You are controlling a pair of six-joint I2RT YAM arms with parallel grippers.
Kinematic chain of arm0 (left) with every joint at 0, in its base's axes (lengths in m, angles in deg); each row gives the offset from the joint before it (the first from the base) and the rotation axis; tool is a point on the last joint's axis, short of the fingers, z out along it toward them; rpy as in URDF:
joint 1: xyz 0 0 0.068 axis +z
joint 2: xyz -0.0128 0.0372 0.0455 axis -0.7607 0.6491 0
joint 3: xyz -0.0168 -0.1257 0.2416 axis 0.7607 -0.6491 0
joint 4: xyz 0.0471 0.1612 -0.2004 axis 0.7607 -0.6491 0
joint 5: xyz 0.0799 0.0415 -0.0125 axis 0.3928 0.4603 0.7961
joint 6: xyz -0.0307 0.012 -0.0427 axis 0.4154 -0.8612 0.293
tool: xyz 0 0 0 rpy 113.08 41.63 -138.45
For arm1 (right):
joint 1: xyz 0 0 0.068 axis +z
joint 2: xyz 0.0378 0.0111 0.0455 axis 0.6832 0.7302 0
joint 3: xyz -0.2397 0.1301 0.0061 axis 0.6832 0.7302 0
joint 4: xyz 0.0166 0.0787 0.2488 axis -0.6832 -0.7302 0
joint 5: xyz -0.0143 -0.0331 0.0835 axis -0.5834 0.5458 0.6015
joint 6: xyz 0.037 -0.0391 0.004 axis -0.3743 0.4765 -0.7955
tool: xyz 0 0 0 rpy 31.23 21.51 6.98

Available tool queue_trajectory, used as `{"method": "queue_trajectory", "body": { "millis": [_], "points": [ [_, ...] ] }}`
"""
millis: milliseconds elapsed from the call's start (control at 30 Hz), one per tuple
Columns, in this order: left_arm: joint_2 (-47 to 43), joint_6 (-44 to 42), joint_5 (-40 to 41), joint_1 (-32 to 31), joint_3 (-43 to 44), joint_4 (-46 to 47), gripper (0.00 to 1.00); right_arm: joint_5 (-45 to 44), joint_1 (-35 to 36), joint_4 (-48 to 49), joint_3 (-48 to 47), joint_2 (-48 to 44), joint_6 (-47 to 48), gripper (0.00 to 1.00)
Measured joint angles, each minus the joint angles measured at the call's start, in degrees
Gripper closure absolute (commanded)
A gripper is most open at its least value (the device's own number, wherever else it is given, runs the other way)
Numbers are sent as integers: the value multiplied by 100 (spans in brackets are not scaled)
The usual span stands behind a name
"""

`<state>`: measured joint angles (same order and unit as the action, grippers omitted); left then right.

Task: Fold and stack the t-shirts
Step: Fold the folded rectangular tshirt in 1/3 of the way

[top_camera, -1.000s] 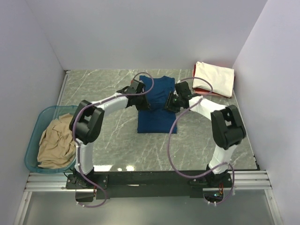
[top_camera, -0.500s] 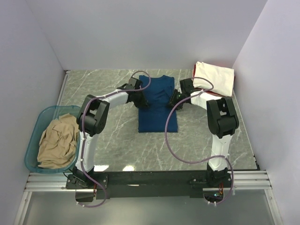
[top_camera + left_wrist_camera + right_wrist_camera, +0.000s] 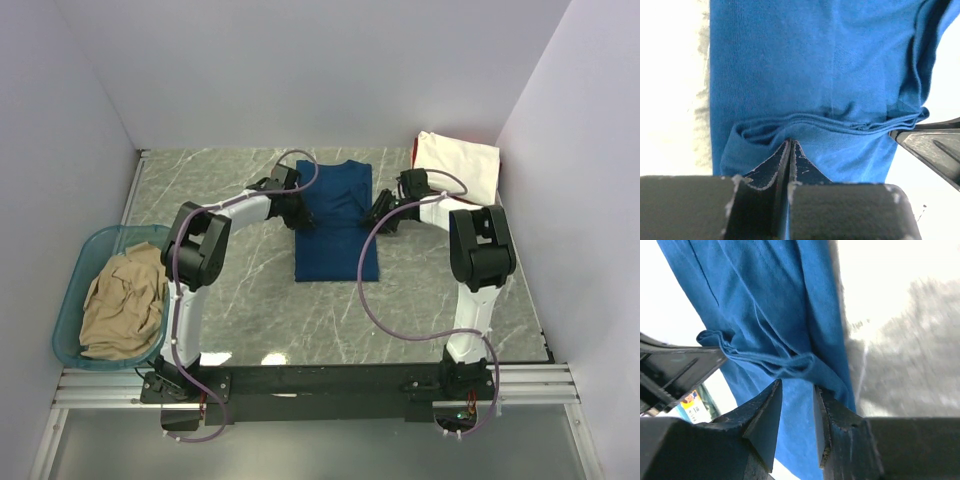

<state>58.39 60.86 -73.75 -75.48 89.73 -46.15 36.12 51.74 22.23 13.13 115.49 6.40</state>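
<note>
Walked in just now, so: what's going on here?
Two arms are working on the blue shirt spread in the middle. The left gripper is shut on a fold at its left edge. The right gripper sits at the right edge, jaws apart, grip unclear. A folded cream shirt lies far right, and a tan shirt waits in the tub.

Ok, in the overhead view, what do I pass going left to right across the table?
A translucent teal plastic tub holding a crumpled tan t-shirt → left gripper → navy blue t-shirt → right gripper → folded cream t-shirt.
</note>
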Motion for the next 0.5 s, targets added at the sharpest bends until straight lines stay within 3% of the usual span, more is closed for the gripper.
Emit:
{"method": "queue_trajectory", "body": {
  "millis": [333,500],
  "points": [
    [-1355,181,-101,-118,-1102,417,92,-769,509,94,1405,-1897,-22,61],
    [-1779,398,-181,-511,-1902,894,93,-970,962,345,1958,-2299,-22,61]
  ]
}}
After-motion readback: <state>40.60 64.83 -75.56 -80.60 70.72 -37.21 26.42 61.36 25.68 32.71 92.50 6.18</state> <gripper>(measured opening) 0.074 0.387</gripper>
